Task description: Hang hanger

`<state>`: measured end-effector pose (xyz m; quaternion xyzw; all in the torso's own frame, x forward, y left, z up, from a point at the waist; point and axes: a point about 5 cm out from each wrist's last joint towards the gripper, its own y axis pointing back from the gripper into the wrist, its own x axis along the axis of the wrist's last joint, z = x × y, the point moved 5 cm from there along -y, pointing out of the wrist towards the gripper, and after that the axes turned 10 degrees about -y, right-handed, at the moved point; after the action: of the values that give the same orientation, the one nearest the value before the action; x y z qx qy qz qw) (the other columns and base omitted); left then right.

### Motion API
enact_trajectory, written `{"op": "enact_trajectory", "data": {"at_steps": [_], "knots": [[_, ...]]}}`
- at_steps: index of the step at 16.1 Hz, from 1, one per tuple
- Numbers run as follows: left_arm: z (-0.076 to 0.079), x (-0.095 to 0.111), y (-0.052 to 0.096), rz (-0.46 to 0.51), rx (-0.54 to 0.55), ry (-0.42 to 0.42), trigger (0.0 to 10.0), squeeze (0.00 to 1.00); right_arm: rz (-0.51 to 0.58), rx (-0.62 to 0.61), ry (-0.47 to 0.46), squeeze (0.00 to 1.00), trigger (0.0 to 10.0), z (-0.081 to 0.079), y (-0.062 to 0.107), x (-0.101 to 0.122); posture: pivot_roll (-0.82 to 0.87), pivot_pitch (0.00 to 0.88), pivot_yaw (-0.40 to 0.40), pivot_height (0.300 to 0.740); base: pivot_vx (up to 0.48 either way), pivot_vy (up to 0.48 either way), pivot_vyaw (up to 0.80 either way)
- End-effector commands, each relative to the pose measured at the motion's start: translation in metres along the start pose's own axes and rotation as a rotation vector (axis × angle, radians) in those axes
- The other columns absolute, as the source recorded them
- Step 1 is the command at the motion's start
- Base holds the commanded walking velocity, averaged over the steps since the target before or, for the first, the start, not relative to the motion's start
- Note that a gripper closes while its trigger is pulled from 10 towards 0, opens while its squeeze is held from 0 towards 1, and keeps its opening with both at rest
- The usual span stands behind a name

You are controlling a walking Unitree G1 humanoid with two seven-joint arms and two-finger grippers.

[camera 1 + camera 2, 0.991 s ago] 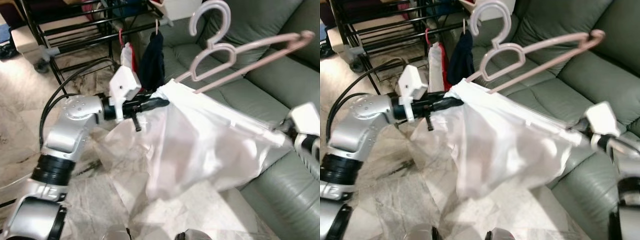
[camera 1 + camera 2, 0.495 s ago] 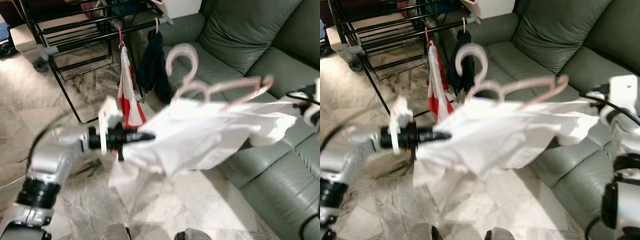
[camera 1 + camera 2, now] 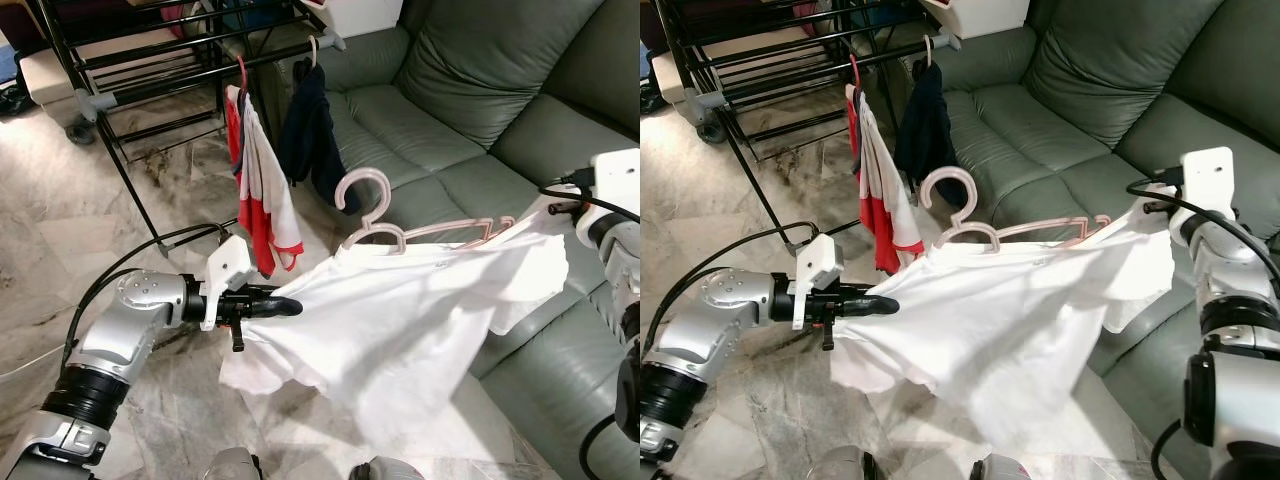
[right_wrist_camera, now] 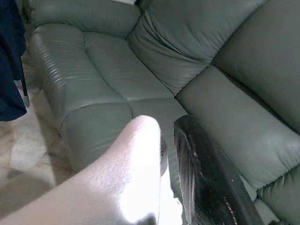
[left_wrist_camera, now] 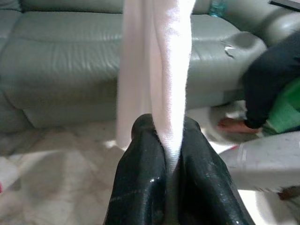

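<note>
The hanging was not yet done. The shirt [image 3: 400, 330] was only partly on the pink hanger [image 3: 400, 235], and the two were held in the air between the grippers, well apart from the rack [image 3: 150, 60]. What was left, as I judge it, was to get the hanger's free right arm into the shirt, then to carry the hook up to a bar of the rack and to set it there.

Nearest to the camera, at about 8 o'clock in the eye views, the left gripper [image 3: 275, 307] was clamped on one edge of the shirt. In the left wrist view its fingers [image 5: 140, 187] were pressed together, with a fold of the white cloth between them.

The hanger lay from this gripper toward 2 o'clock, with its hook pointing up. The cloth hung below it, above the floor [image 3: 60, 240].

At about 3 o'clock the right gripper [image 4: 161, 154] was at the other end of the shirt. The white cloth covered one finger there, so I cannot tell whether it was closed on it.

Farther, at 11 o'clock, the rack stood with a red-and-white garment [image 3: 255, 190] and a dark garment [image 3: 310, 130] hanging on it. The sofa [image 3: 480, 80] was behind, at 1 o'clock.
</note>
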<state>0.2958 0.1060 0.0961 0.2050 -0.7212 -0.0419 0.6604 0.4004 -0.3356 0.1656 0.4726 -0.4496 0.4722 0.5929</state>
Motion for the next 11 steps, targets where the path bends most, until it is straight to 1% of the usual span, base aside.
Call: {"op": "enact_trajectory", "data": {"at_steps": [1, 2, 3, 4, 5, 6, 7, 8, 9, 11], "knots": [[-0.005, -0.001, 0.001, -0.015, 0.019, -0.016, 0.0, 0.00, 0.041, -0.001, 0.023, 0.00, 0.0, 0.002, -0.002, 0.015, -0.02, 0.022, -0.035, 0.740, 0.000, 0.000, 0.00], [-0.015, 0.006, -0.001, 0.057, 0.088, 0.029, 0.0, 0.00, -0.029, 0.030, 0.045, 0.00, 0.0, -0.003, -0.001, 0.000, -0.02, 0.020, -0.036, 0.740, 0.000, 0.000, 0.00], [-0.027, 0.013, 0.001, 0.109, 0.166, 0.034, 0.0, 0.00, -0.145, 0.065, 0.075, 0.00, 0.0, -0.006, 0.002, -0.025, -0.02, 0.020, -0.036, 0.740, 0.000, 0.000, 0.00], [-0.029, 0.014, 0.001, 0.119, 0.184, 0.033, 0.0, 0.00, -0.172, 0.073, 0.080, 0.00, 0.0, -0.007, 0.004, -0.031, -0.02, 0.020, -0.038, 0.740, 0.000, 0.000, 0.00], [-0.037, 0.022, 0.003, 0.179, 0.230, 0.059, 0.0, 0.00, -0.213, 0.043, 0.082, 0.00, 0.0, -0.003, 0.007, -0.043, -0.02, 0.020, -0.038, 0.740, 0.000, 0.000, 0.00], [-0.034, 0.027, 0.003, 0.208, 0.206, 0.076, 0.0, 0.00, -0.212, -0.039, 0.079, 0.00, 0.0, 0.007, 0.008, -0.045, -0.01, 0.021, -0.039, 0.740, 0.000, 0.000, 0.00], [-0.029, 0.029, 0.003, 0.217, 0.169, 0.090, 0.0, 0.00, -0.195, -0.087, 0.058, 0.00, 0.0, 0.013, 0.008, -0.041, -0.01, 0.021, -0.039, 0.740, 0.000, 0.000, 0.00], [-0.014, 0.027, 0.001, 0.208, 0.078, 0.111, 0.0, 0.00, -0.133, -0.192, -0.010, 0.00, 0.0, 0.026, 0.007, -0.028, -0.01, 0.021, -0.037, 0.740, 0.000, 0.000, 0.00], [-0.005, 0.020, 0.000, 0.182, 0.023, 0.124, 0.0, 0.00, -0.101, -0.214, -0.030, 0.00, 0.0, 0.028, 0.005, -0.019, -0.01, 0.021, -0.036, 0.740, 0.000, 0.000, 0.00], [0.010, 0.010, -0.001, 0.135, -0.065, 0.134, 0.0, 0.00, -0.048, -0.230, -0.038, 0.00, 0.0, 0.029, 0.002, -0.003, -0.01, 0.020, -0.035, 0.740, 0.000, 0.000, 0.00]]}}
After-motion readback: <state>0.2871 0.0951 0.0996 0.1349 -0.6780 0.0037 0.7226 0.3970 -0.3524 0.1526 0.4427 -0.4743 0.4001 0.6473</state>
